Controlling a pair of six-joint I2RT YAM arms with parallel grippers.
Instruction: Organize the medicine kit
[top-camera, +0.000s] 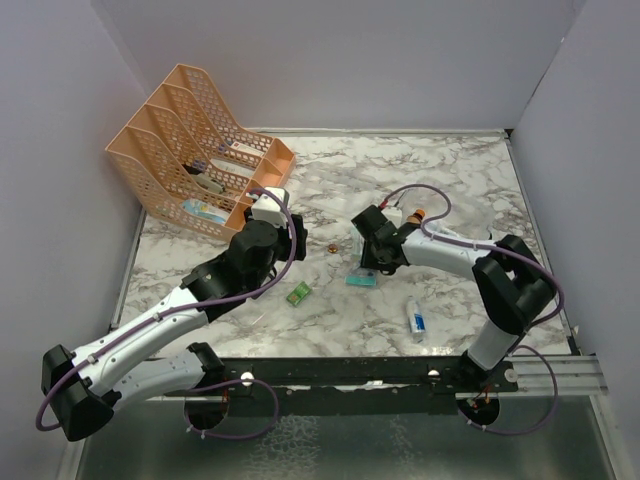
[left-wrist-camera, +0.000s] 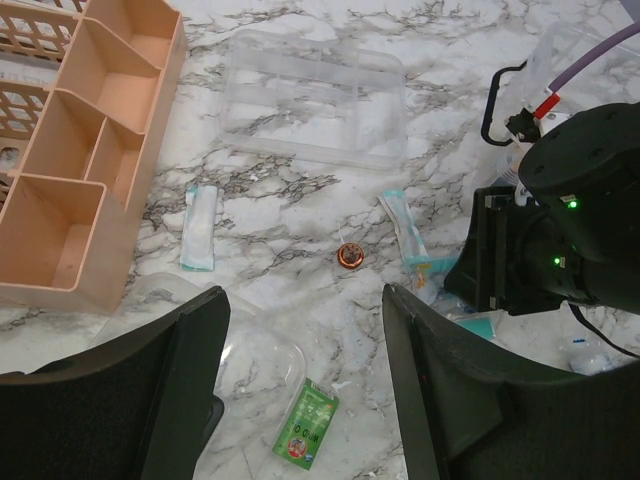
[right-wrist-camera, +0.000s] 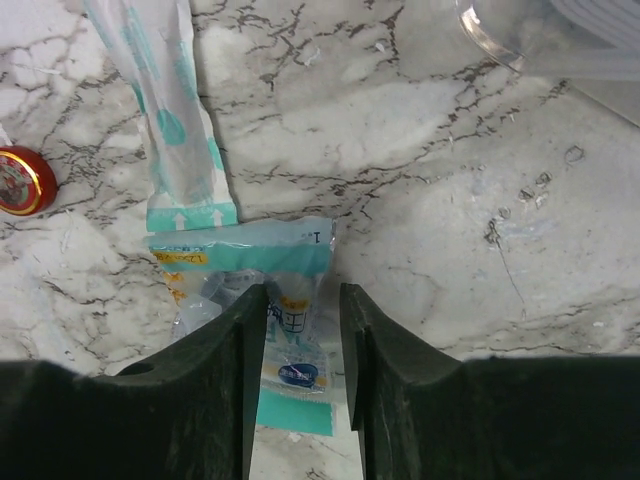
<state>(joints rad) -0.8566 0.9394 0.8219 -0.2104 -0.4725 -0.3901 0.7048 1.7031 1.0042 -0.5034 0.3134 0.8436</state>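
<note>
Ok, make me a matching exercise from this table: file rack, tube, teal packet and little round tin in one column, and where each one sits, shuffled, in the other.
Things:
1. file rack
2. tube
3. teal packet
4. round tin

Places:
A. on bare marble in the middle of the table
B. right at the fingertips of the right gripper
C. far left corner
D. toward the near edge, close to the right arm

Pairs: 1-C, 2-D, 3-B, 4-A.
</note>
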